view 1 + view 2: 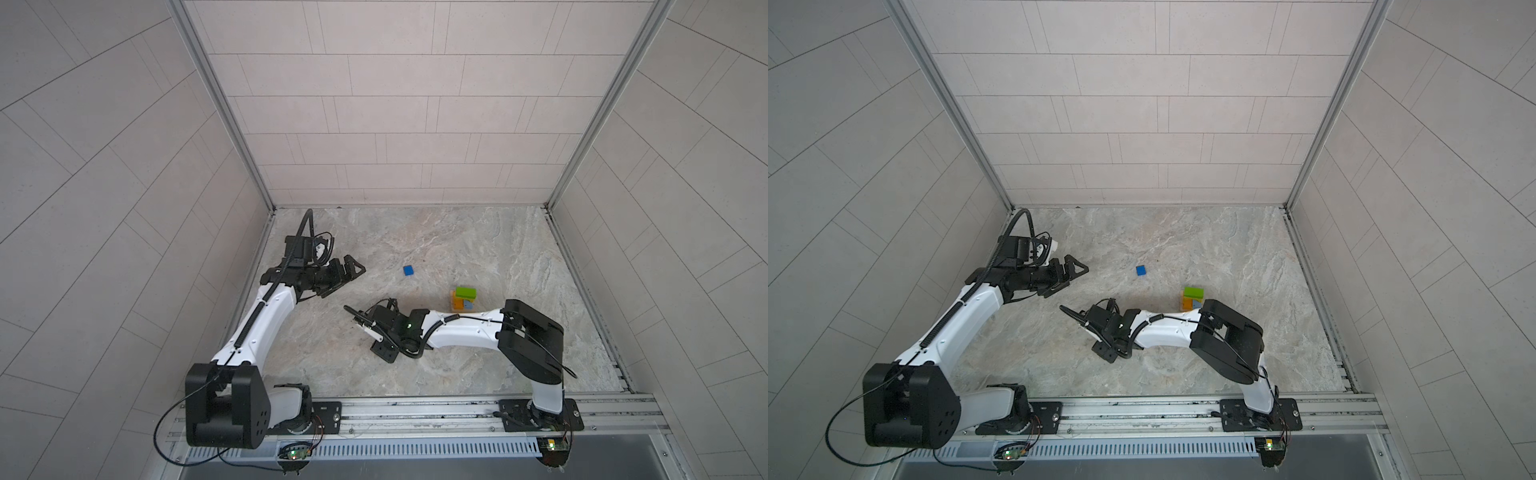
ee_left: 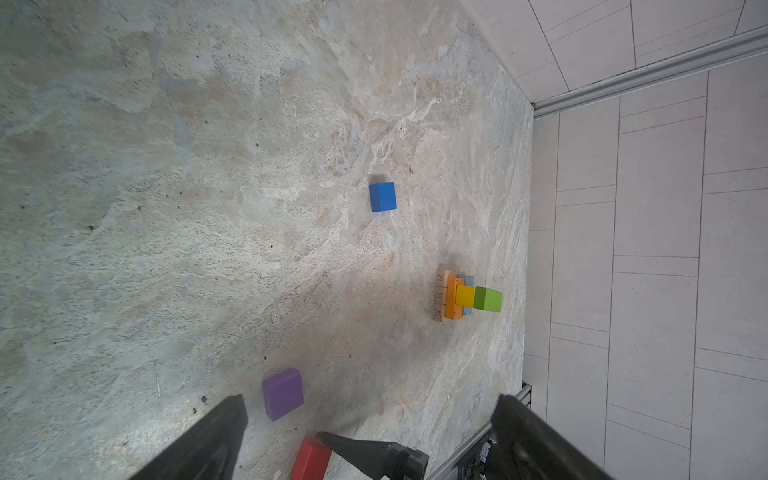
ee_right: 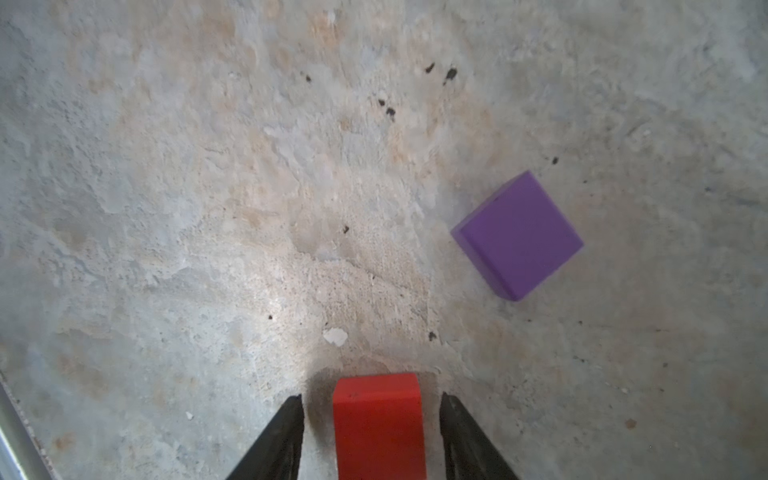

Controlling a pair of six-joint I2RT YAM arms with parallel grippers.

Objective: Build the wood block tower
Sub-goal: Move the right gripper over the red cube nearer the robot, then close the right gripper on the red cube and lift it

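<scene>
Stone tabletop (image 2: 208, 166) bears tan bars (image 2: 439, 296) marked 29, 31, 85.

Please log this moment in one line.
right jaws open around red cube, not touching; left jaws open, empty; tower topped by green bar; purple cube, blue cube loose

place: robot lab cell | evidence: tiled walls (image 1: 374, 104), aluminium rail (image 1: 415, 411)
</scene>
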